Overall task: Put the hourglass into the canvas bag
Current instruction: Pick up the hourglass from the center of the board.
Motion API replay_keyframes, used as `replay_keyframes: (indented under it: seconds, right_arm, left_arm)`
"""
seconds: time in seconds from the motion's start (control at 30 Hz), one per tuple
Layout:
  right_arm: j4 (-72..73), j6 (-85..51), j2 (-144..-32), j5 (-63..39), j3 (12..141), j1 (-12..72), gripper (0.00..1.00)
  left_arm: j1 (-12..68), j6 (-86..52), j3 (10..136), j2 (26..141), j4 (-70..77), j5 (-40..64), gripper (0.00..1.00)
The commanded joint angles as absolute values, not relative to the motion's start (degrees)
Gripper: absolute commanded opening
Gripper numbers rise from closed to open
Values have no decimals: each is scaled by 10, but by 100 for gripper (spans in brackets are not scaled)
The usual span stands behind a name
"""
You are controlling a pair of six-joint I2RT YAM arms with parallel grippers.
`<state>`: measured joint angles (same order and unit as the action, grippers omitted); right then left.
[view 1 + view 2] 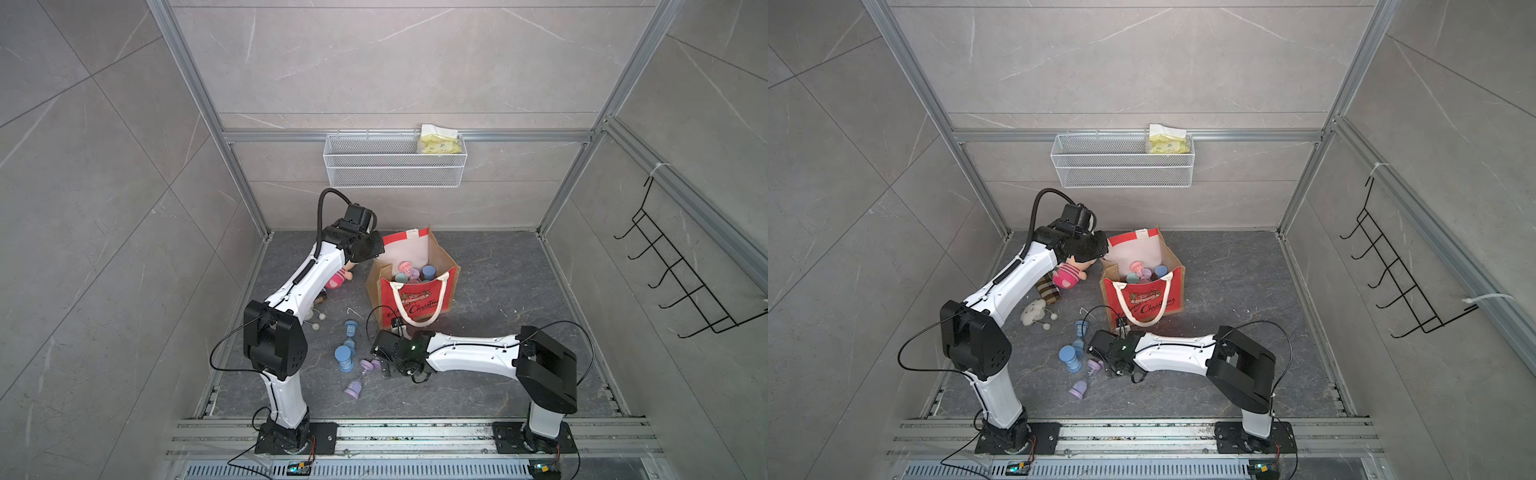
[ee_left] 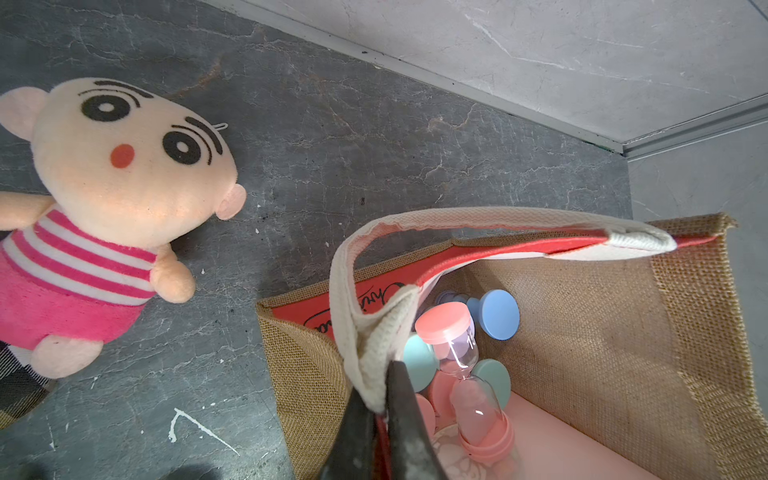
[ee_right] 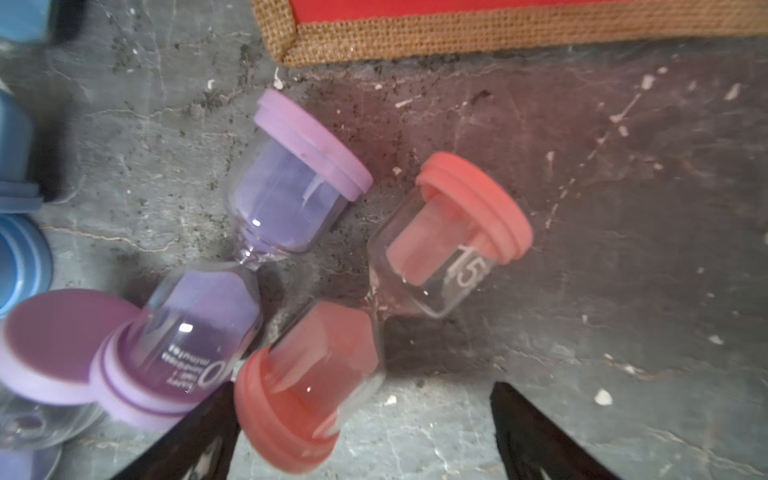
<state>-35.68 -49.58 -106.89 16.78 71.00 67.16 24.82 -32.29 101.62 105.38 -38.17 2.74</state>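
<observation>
Hourglass (image 3: 332, 353) — red-capped — lies between right end effector's (image 3: 363, 388) spread fingers.

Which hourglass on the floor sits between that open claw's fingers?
The coral-pink hourglass, one capped end inside the right gripper; the purple hourglass lies just outside.

The coral-capped hourglass (image 3: 332, 353) lies on its side on the dark table (image 1: 498, 291), between its front edge and the canvas bag (image 1: 454, 270) — red Christmas front, burlap sides, white handles — which stands upright and open mid-table, pastel hourglasses (image 1: 409, 270) inside.

Red canvas bag (image 1: 415, 305) — coral hourglass (image 3: 357, 332), pink-striped doll (image 2: 104, 208).
</observation>
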Motion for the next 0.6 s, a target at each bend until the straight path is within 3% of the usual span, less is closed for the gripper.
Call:
replay_keyframes:
  seconds: [0.0,0.33,0.57]
  right_arm:
    - [-368,-509,-1087,191,731,672,94]
    - [-364,-524,-1078,184,719,672,93]
    - [-384,-546,-1108,194,775,672,98]
  left_arm:
    - [249,-306,1029,1048,-382,43,0]
    - [249,-305,1025,1045,-381,48,0]
    - [249,-316,1027,1047,-372,49,0]
